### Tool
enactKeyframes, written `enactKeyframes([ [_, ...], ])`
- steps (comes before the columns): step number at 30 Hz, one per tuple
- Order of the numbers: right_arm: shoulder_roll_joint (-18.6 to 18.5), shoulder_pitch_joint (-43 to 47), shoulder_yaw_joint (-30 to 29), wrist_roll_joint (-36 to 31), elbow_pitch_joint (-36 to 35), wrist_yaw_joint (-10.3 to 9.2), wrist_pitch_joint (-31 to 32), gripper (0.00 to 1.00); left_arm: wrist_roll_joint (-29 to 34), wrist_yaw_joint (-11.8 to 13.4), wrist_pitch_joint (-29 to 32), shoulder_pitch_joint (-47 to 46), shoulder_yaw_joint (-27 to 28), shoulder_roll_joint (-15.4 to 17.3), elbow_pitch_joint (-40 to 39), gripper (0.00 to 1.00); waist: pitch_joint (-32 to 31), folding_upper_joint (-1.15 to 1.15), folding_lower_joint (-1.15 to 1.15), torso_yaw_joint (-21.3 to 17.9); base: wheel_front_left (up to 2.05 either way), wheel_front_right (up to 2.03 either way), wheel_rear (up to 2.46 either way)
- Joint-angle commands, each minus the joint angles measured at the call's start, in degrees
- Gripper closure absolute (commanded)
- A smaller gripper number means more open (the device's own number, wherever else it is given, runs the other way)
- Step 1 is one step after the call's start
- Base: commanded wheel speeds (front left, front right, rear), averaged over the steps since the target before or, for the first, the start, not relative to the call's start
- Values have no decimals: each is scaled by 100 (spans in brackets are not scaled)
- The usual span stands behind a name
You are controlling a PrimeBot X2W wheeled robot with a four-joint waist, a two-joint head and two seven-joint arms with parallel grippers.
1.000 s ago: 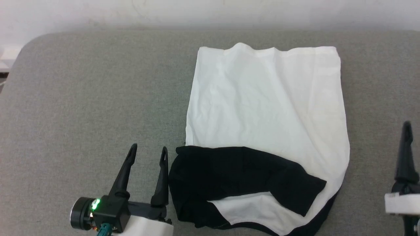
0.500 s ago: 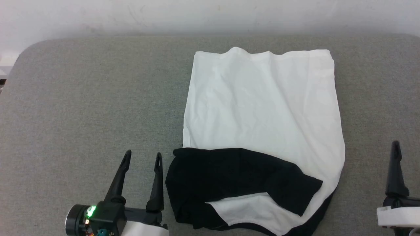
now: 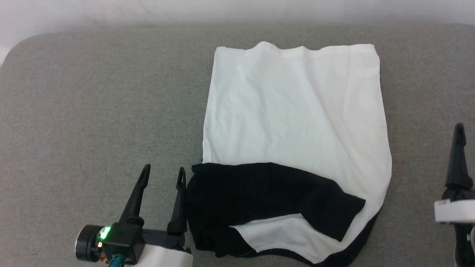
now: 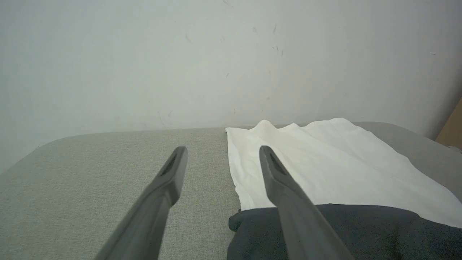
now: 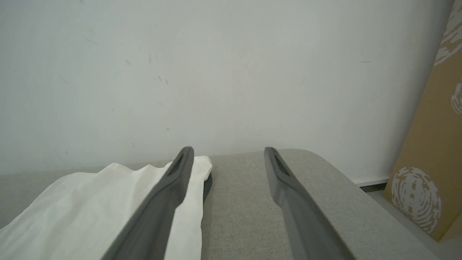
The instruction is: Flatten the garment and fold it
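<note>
The garment (image 3: 293, 111) lies on a grey fabric surface (image 3: 92, 111). Its white body is spread flat towards the wall. A black sleeve (image 3: 267, 196) is folded across its near end, and a black edge shows along the near right hem. My left gripper (image 3: 163, 170) stands open just left of the black sleeve's corner, with nothing between its fingers. The left wrist view shows the left gripper (image 4: 222, 148) open beside the garment (image 4: 325, 162). One of my right gripper's fingers (image 3: 458, 159) stands right of the garment, apart from it. The right gripper (image 5: 227, 150) is open and empty to the right of the garment.
A pale wall (image 3: 237, 11) runs behind the surface, whose far corners are rounded. In the right wrist view a brown cardboard box (image 5: 433, 144) stands on the floor beyond the surface's right edge. Bare grey fabric stretches left of the garment.
The whole head view has shifted, so the camera has moved. The right gripper dipped back and came forward again. The garment lies as before, and both grippers stay open.
</note>
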Motion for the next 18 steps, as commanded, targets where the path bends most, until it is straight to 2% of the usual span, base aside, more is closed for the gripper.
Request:
enactKeyframes([
  [1, 15, -212, -59, -41, -72, -4, 151, 0, 36, -1, -27, -113, -16, -20, 0, 0, 102, 0, -1, -24, 0, 0, 0],
  [8, 14, -986, -82, -95, -278, -4, 1197, 0, 92, -38, -27, -284, -23, 8, -70, 0, 455, 0, -1, -53, 0, 0, 0],
  [13, -336, -1617, -74, 81, -80, -4, 1961, 0, 142, -58, -27, -467, -29, 45, -182, 0, 735, 0, -1, -55, 0, 0, 0],
  [18, -599, -2115, -86, 280, 189, -4, 2364, 0, 176, -65, -27, -580, -57, 62, -235, 0, 894, 0, -1, -65, 0, 0, 0],
])
